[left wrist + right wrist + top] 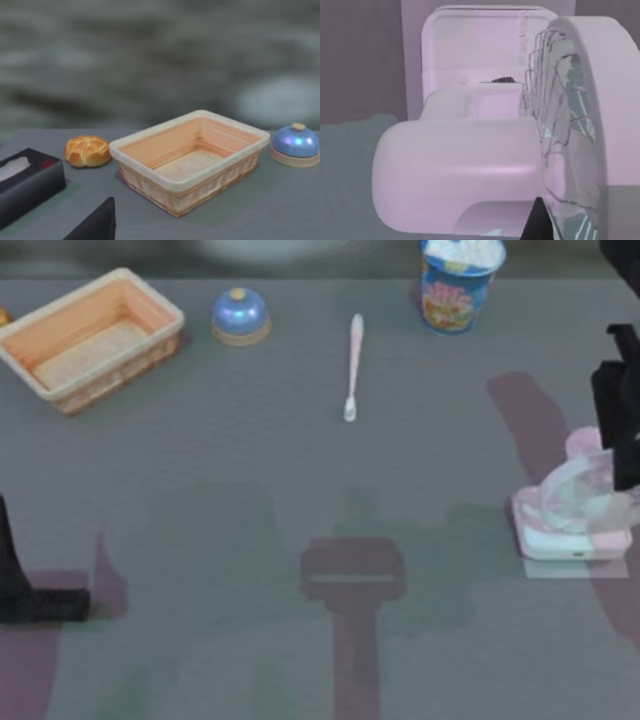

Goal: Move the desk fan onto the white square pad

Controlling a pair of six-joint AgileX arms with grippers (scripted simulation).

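Desk fan (577, 502) stands at the right side of the table (300, 490), its squarish base on the white square pad (560, 568), whose pale edge shows just past the base on the near side. Going from the largest thing down, we see the grey table first, then the peach basket (92, 335) at the far left corner, then the fan itself, and our two dark arms. Our right gripper (622, 430) hangs at the table's right edge, just beside the fan's round grille head and seemingly above it; whether its fingers are parted or closed, we cannot tell, and we cannot tell if it touches the fan. In our right wrist view the fan (495, 150) fills the picture, motor housing in front, grille to one side, base behind. Our left gripper (45, 605) is parked at the near left edge, and its fingers cannot be made out either. Smaller things lie along the far side: a blue printed cup (458, 282), a blue call bell (240, 315) and a slim pink-white toothbrush (353, 365). Our left wrist view also shows a bread roll (86, 151) and a black tissue box (25, 182) beside the basket (190, 160).
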